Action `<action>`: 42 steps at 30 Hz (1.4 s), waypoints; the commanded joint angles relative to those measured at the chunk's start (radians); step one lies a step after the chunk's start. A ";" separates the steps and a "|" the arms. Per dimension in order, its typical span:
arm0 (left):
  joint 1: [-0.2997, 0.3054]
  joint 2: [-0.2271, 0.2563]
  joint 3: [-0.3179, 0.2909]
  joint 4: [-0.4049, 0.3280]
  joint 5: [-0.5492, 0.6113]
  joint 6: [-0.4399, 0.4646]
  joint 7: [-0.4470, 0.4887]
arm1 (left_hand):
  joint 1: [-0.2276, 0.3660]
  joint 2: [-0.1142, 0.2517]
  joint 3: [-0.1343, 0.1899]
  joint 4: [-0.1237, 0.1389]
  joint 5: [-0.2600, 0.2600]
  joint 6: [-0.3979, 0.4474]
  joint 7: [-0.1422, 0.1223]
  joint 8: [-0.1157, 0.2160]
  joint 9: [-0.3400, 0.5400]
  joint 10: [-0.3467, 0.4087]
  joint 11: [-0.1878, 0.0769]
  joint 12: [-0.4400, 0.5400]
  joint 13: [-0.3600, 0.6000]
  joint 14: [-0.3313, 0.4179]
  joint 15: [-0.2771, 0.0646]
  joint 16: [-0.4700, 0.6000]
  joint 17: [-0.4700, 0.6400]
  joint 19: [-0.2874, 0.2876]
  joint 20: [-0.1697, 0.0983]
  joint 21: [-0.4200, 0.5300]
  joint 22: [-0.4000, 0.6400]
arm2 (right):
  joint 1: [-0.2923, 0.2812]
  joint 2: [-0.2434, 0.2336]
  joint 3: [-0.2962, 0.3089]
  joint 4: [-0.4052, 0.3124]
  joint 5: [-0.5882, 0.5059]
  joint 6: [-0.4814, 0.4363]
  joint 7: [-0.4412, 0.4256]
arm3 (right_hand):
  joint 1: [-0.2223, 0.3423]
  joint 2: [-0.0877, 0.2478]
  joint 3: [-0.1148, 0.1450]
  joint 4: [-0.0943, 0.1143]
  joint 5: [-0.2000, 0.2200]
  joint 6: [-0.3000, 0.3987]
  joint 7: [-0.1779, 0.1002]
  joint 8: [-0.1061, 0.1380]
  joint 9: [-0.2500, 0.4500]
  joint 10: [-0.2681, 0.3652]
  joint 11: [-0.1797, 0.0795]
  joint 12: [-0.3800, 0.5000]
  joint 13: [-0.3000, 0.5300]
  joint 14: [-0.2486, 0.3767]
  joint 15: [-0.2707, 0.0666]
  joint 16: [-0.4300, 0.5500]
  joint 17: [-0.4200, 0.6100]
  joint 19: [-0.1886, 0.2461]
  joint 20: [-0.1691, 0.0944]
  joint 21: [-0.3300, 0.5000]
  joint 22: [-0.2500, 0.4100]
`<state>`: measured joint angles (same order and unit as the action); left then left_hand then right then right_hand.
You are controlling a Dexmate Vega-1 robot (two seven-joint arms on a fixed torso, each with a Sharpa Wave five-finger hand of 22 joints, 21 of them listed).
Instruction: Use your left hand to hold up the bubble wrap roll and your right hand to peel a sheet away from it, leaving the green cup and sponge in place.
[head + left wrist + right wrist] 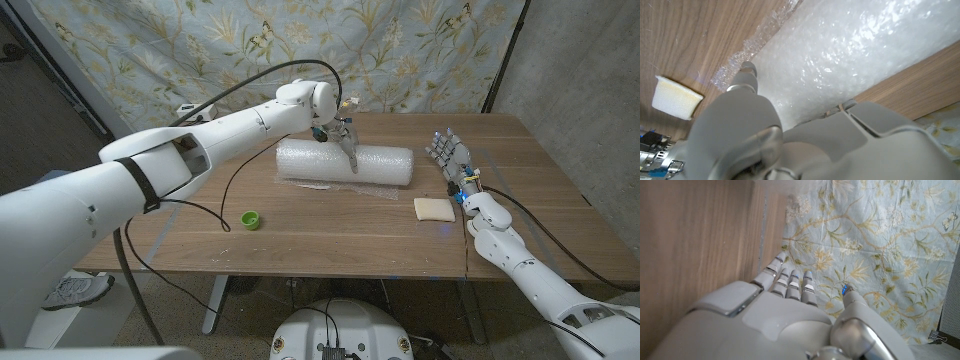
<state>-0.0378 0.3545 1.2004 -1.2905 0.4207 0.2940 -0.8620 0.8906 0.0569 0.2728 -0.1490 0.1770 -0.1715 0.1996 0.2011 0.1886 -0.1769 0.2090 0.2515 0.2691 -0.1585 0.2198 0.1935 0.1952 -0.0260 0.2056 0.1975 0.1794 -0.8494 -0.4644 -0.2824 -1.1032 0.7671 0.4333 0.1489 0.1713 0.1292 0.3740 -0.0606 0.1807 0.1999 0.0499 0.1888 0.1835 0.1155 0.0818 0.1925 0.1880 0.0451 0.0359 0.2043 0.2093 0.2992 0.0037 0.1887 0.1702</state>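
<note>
The bubble wrap roll (345, 164) lies on its side on the wooden table (330, 235), directly under the left hand (345, 135), whose fingers (742, 82) reach down onto the roll's top and front face; whether they actually grip it cannot be told from these views. The right hand (452, 160) stands just beyond the roll's right end, apart from it, fingers spread and holding nothing. The sponge (434, 208) sits just in front of that hand, and the green cup (250, 220) lies well to the left hand's near side.
</note>
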 commanded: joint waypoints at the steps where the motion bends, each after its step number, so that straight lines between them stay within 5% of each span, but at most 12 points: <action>1: 0.064 0.040 -0.010 -0.099 0.050 0.126 0.081 | 0.017 0.001 -0.002 0.001 0.003 -0.041 0.007 0.003 0.002 -0.065 0.006 0.002 0.000 0.017 0.002 0.004 0.003 0.020 0.003 0.005 0.002 | -0.011 -0.010 0.004 -0.005 0.012 -0.022 0.010 | -0.003 -0.002 0.004 -0.007 0.005 -0.003 -0.004 0.003 0.004 0.003 -0.004 0.005 0.006 0.003 0.000 0.004 0.002 0.004 0.007 0.004 0.001; 11: 0.123 0.071 -0.002 -0.185 0.125 0.256 0.155 | 0.072 -0.031 -0.005 -0.010 0.002 0.060 -0.012 0.012 0.001 0.052 0.006 0.023 -0.002 0.150 0.000 0.013 0.004 0.188 0.002 0.032 0.008 | -0.003 -0.011 -0.004 0.006 0.013 -0.042 0.024 | -0.005 -0.001 0.004 -0.006 0.005 -0.003 -0.006 0.003 0.004 0.001 -0.004 0.005 0.006 0.004 0.002 0.005 0.002 0.004 0.008 0.004 0.001; 15: 0.152 0.081 -0.004 -0.218 0.158 0.301 0.210 | 0.129 -0.047 0.001 -0.016 0.003 0.141 -0.031 0.029 0.002 0.155 -0.002 0.056 0.003 0.250 -0.006 0.034 0.007 0.279 -0.002 0.054 0.010 | -0.003 -0.012 -0.005 0.004 0.013 -0.049 0.025 | -0.006 -0.001 0.004 -0.005 0.005 -0.004 -0.007 0.003 0.004 0.001 -0.005 0.005 0.006 0.004 0.002 0.005 0.003 0.004 0.009 0.004 0.001; 17: 0.189 0.091 -0.021 -0.254 0.183 0.336 0.284 | 0.200 -0.050 0.018 -0.022 0.006 0.243 -0.050 0.052 0.004 0.257 -0.030 0.092 0.011 0.366 -0.035 0.070 0.013 0.375 -0.024 0.086 0.014 | -0.001 -0.013 -0.005 0.005 0.013 -0.051 0.025 | -0.006 -0.001 0.005 -0.005 0.005 -0.004 -0.007 0.003 0.004 0.002 -0.005 0.005 0.006 0.004 0.003 0.004 0.003 0.004 0.009 0.004 0.001; 18: 0.216 0.100 -0.031 -0.279 0.205 0.353 0.344 | 0.233 -0.037 0.028 -0.019 0.016 0.311 -0.002 0.067 0.006 0.318 -0.049 0.113 0.017 0.434 -0.064 0.095 0.019 0.423 -0.032 0.106 0.018 | 0.000 -0.014 -0.005 0.004 0.014 -0.054 0.025 | -0.007 -0.001 0.005 -0.005 0.005 -0.004 -0.008 0.003 0.004 0.001 -0.005 0.005 0.006 0.004 0.003 0.005 0.003 0.004 0.009 0.004 0.001; 20: 0.229 0.100 -0.042 -0.284 0.207 0.358 0.369 | 0.271 -0.038 0.032 -0.020 0.022 0.399 -0.017 0.087 0.009 0.404 -0.079 0.147 0.029 0.506 -0.098 0.125 0.028 0.487 -0.063 0.135 0.022 | 0.000 -0.014 -0.005 0.003 0.014 -0.055 0.025 | -0.007 -0.001 0.005 -0.005 0.005 -0.004 -0.008 0.003 0.005 0.001 -0.004 0.005 0.006 0.003 0.002 0.004 0.003 0.004 0.009 0.004 0.001; 30: 0.286 0.095 -0.064 -0.300 0.247 0.403 0.491 | 0.406 -0.039 0.037 -0.030 0.040 0.548 -0.037 0.118 0.018 0.543 -0.122 0.210 0.067 0.687 -0.191 0.222 0.067 0.626 -0.111 0.212 0.030 | -0.002 -0.018 -0.004 0.004 0.018 -0.073 0.019 | -0.009 -0.001 0.005 -0.004 0.005 -0.005 -0.008 0.003 0.005 0.001 -0.005 0.005 0.006 0.003 0.002 0.004 0.003 0.004 0.010 0.004 0.001; 34: 0.301 0.091 -0.076 -0.303 0.248 0.424 0.515 | 0.465 -0.043 0.028 -0.025 0.052 0.616 -0.059 0.137 0.022 0.632 -0.151 0.248 0.091 0.775 -0.248 0.283 0.097 0.695 -0.165 0.262 0.038 | -0.002 -0.016 -0.004 0.007 0.020 -0.077 0.018 | -0.010 -0.002 0.005 -0.003 0.005 -0.005 -0.008 0.003 0.005 0.001 -0.004 0.005 0.006 0.004 0.002 0.004 0.003 0.004 0.010 0.004 0.001; 42: 0.299 0.093 -0.109 -0.313 0.195 0.451 0.489 | 0.502 -0.042 0.019 -0.021 0.060 0.672 -0.074 0.157 0.030 0.681 -0.170 0.271 0.111 0.823 -0.275 0.322 0.123 0.723 -0.175 0.296 0.044 | -0.004 -0.022 -0.005 0.001 0.014 -0.085 0.008 | -0.012 -0.002 0.006 -0.003 0.005 -0.006 -0.008 0.003 0.005 0.001 -0.005 0.005 0.006 0.004 0.002 0.004 0.003 0.003 0.011 0.004 0.001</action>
<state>0.2403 0.4472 1.1297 -1.5817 0.6473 0.6960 -0.3969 1.2700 -0.0963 0.2980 -0.1712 0.2296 0.4811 0.1267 0.3481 0.2140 0.4828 0.0390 0.5130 0.3709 0.5647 0.0317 0.5035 0.3095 0.6277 0.0839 0.4816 0.2175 -0.8515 -0.4813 -0.2867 -1.0997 0.7841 0.3603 0.1672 0.1673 0.1253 0.3740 -0.0606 0.1807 0.1962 0.0463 0.1888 0.1835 0.1155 0.0818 0.1925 0.1880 0.0452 0.0359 0.2043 0.2095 0.3050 0.0092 0.1887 0.1700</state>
